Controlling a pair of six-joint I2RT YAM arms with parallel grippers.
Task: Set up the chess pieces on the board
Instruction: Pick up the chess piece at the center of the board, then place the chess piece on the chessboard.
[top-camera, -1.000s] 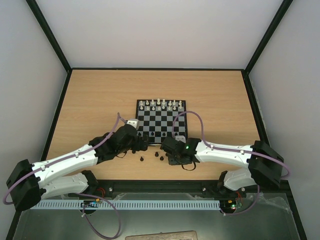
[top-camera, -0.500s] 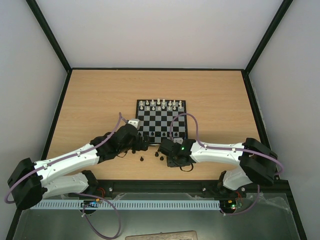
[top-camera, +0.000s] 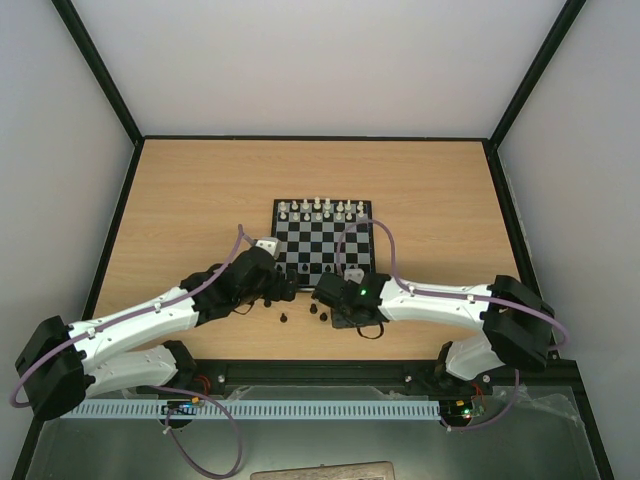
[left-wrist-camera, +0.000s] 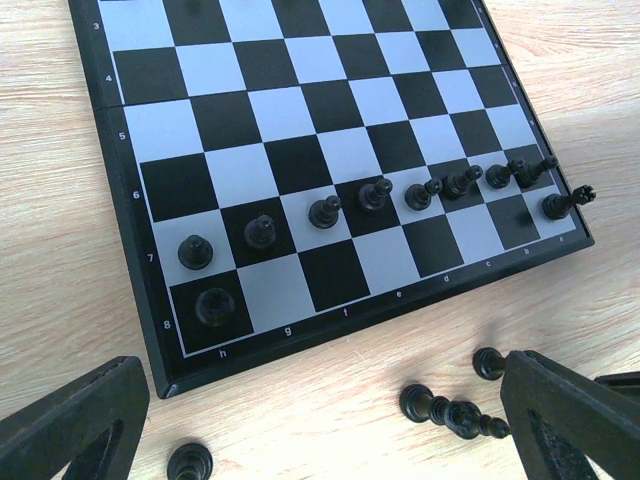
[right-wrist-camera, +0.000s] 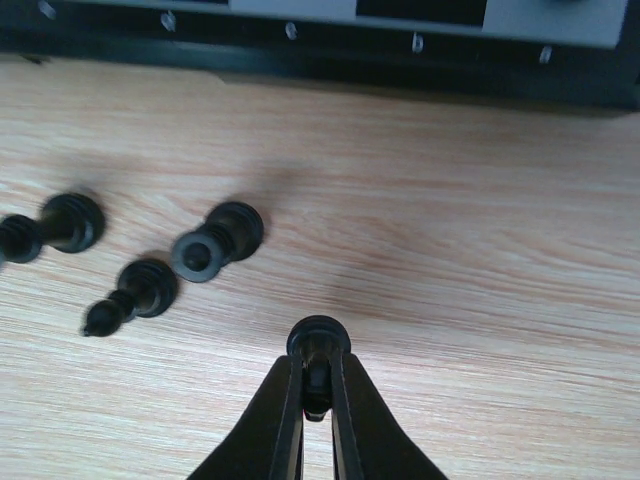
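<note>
Right gripper (right-wrist-camera: 317, 388) pinched tight on one black piece (right-wrist-camera: 318, 338), its base poking past the tips, over the wooden table (right-wrist-camera: 480, 300) just near of the board (right-wrist-camera: 300, 62). Three loose black pieces (right-wrist-camera: 215, 242) stand left of it. On board: eight pawns (left-wrist-camera: 325, 211), two corner pieces (left-wrist-camera: 213, 305). Left gripper (left-wrist-camera: 322, 400) spread wide, empty

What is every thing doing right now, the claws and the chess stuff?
Left gripper, open, empty.
Right gripper, shut on a black piece.
Board, lying flat, unfolded.
Black pawns, standing in a row on the board.
Loose black pieces, off the board, standing upright.
White pieces, standing at the far edge.
</note>
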